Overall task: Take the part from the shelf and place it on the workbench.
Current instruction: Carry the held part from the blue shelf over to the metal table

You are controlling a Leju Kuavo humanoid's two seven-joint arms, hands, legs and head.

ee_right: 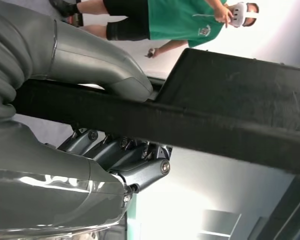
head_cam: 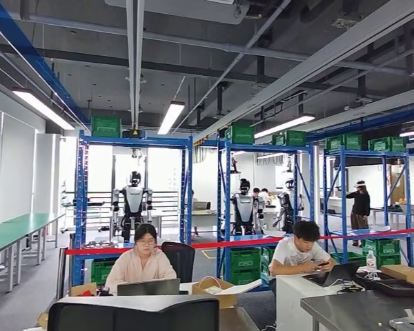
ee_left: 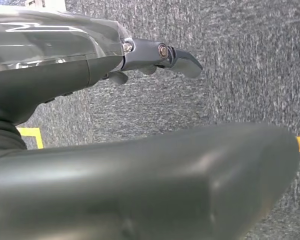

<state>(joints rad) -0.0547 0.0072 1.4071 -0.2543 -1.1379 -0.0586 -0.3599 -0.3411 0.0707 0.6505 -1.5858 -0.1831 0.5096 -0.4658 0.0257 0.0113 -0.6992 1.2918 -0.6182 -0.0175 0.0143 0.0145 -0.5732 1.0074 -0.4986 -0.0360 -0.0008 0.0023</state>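
Observation:
My right hand grips a black flat part: the thumb lies on one face and the fingers curl against the other. My left hand hangs over grey carpet with its fingers stretched out and nothing in it. Ahead in the head view stand blue shelf racks with green crates on top. A grey metal bench is at the lower right.
Two people sit at desks with laptops just ahead, in front of a red tape barrier. Long green tables run along the left wall. Other robots stand behind the racks. A person in a green shirt wearing a headset is near my right hand.

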